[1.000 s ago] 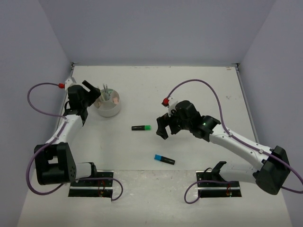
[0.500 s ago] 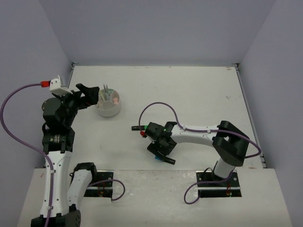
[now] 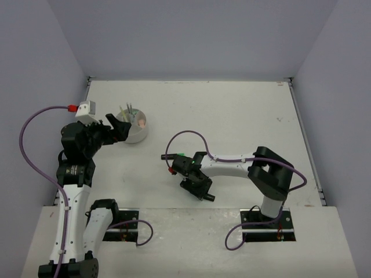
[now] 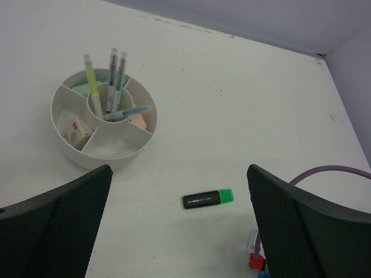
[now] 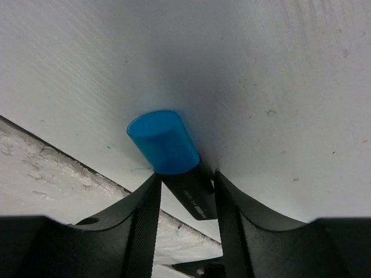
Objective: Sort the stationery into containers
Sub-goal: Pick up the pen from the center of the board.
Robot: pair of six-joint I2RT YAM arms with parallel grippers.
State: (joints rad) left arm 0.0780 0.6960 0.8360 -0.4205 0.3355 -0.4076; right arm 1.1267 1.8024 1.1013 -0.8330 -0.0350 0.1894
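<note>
A black highlighter with a blue end (image 5: 162, 142) lies on the white table by its near edge. My right gripper (image 5: 185, 176) is shut on its black barrel, one finger on each side; from above, that gripper (image 3: 197, 188) covers most of it. A second black highlighter with a green end (image 4: 207, 198) (image 3: 166, 157) lies free mid-table, half hidden under the right arm. The round white cup (image 4: 68, 152) with divided compartments holds thin pens upright in its centre, a mint marker and pinkish erasers. My left gripper (image 4: 179, 226) hangs open just left of the cup (image 3: 134, 139), holding nothing.
A purple cable (image 4: 330, 171) loops over the right arm beside the green-ended highlighter, with a red connector (image 4: 255, 262) below it. The table's rough near ledge (image 5: 46, 174) lies right in front of the blue-ended highlighter. Grey walls close in the left, back and right sides.
The right arm swung in and down to the blue-ended highlighter and its jaws closed around it. The left arm lifted back from the cup and its jaws spread fully.
</note>
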